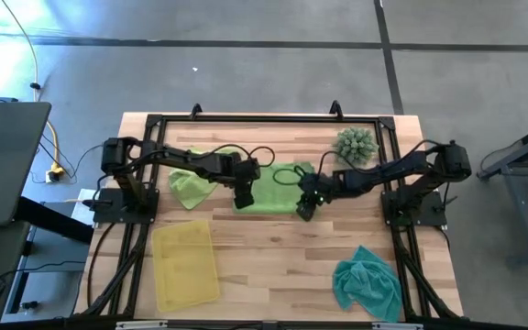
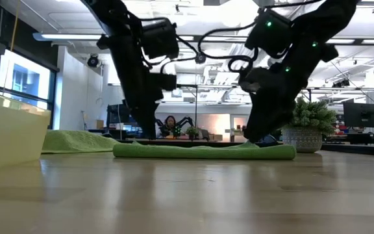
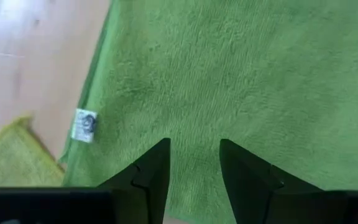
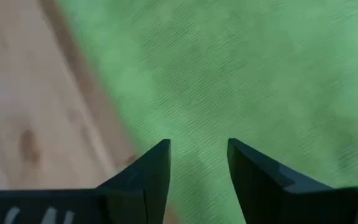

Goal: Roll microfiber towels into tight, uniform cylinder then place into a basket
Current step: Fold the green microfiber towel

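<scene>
A lime green microfiber towel [image 1: 273,194] lies at the table's middle; in the low view its near edge shows as a long low fold or roll [image 2: 203,151]. My left gripper [image 3: 194,146] stands open over the towel's left part [image 1: 244,200]. My right gripper [image 4: 197,146] stands open over its right edge [image 1: 306,209]. A second lime towel [image 1: 191,188] lies crumpled to the left. The teal towel [image 1: 367,282] lies bunched at the near right. The yellow basket [image 1: 186,261] sits at the near left. My left gripper points steeply down at the green towel, near its left edge with the white tag [image 3: 84,124]; whether its fingertips touch the cloth I cannot tell. My right gripper slants down over the towel's right edge [image 4: 135,118]; whether it touches I cannot tell either.
A spiky green plant in a pot [image 1: 356,144] stands at the far right, just behind my right arm. Bare wood lies between the basket and the teal towel. The black frame rails [image 1: 264,117] run along the table's edges.
</scene>
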Controlling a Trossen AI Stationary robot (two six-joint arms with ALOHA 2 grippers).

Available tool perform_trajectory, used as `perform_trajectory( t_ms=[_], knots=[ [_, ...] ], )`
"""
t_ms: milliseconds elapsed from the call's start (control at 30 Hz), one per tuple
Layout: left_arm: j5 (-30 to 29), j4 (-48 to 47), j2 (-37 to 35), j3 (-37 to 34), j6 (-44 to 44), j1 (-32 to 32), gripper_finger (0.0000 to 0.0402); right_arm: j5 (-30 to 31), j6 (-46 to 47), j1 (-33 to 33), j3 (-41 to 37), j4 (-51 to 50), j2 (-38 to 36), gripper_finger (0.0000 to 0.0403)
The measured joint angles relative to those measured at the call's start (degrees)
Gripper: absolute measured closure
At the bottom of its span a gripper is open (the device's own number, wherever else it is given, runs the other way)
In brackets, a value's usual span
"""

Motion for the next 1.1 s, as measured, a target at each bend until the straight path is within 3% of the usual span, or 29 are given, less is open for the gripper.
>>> perform_trajectory(
  t_ms=[233,467,700,867,967,1100],
  knots=[
    [1.8,0.5,4.5,0.2,0.0,-0.2,0.0275,7.3,-0.2,4.1,0.0,-2.0,0.0,0.0258],
    [2.0,1.4,5.7,0.1,-6.4,-4.2,0.0275,8.1,-6.1,3.4,0.0,-9.0,0.0,0.0258],
    [10.8,8.8,5.7,0.0,-18.5,-10.2,0.0275,11.6,-16.6,0.5,0.0,-10.6,0.0,0.0258],
    [13.9,17.4,6.1,-0.2,-13.7,-14.2,0.0275,19.9,-22.8,-2.3,0.3,-10.0,0.0,0.0258],
    [12.3,16.8,5.0,2.4,-8.4,-14.6,0.0275,20.4,-19.8,-3.6,3.4,-14.7,0.0,0.0258],
    [8.3,12.7,4.0,5.0,-4.4,-14.1,0.0275,13.6,-6.3,-2.6,7.8,-23.3,0.0,0.0258]
  ],
)
